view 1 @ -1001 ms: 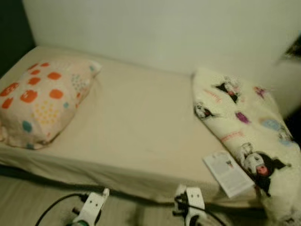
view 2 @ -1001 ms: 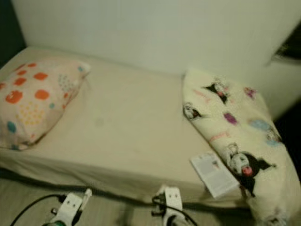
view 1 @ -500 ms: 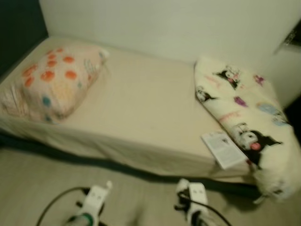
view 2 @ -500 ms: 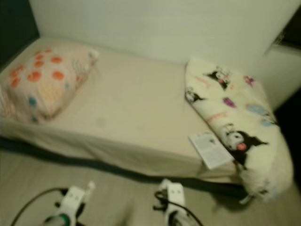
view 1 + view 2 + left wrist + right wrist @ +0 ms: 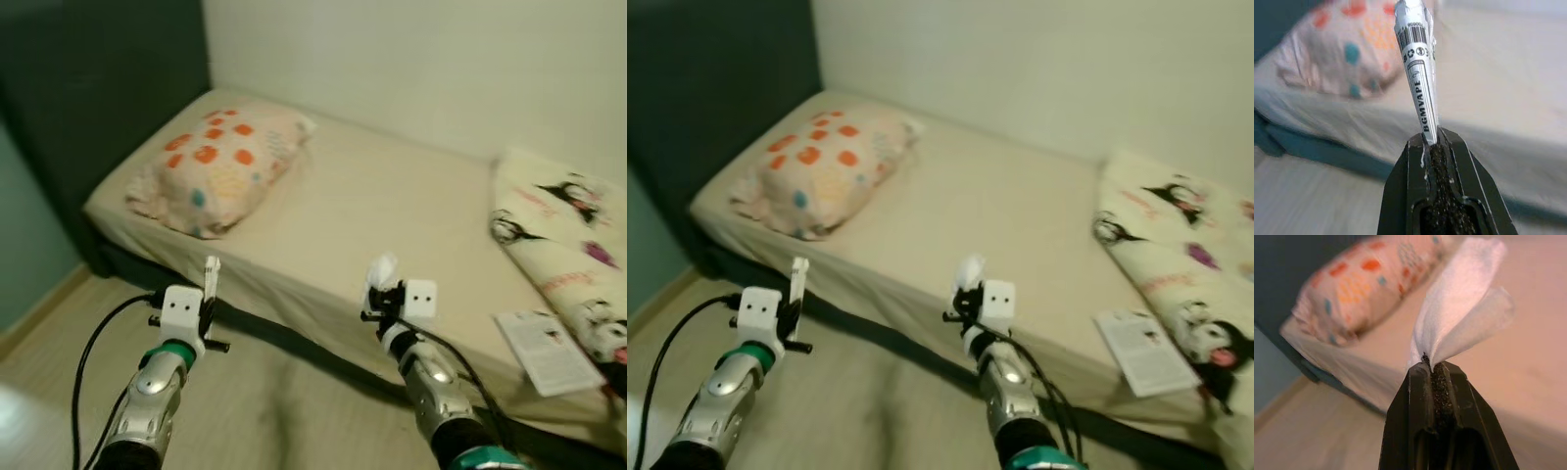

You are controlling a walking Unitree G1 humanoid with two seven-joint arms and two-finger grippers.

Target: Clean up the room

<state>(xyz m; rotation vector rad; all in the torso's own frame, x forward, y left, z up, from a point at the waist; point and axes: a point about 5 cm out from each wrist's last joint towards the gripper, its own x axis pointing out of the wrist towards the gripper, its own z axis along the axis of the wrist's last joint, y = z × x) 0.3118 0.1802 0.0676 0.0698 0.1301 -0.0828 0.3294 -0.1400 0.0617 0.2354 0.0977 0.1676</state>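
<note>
I see my left pincer (image 5: 1431, 142) clamped on a silvery wrapper (image 5: 1418, 63) (printed with a barcode), raised over the wooden floor (image 5: 284, 411) just short of the bed (image 5: 392, 206). My right pincer (image 5: 1431, 364) grips a crumpled white tissue (image 5: 1464, 308), near the bed's edge. On the mattress lie a spotted pillow (image 5: 220, 166) at the left, and a cartoon-print blanket (image 5: 568, 245) with a leaflet (image 5: 547, 351) at the right.
</note>
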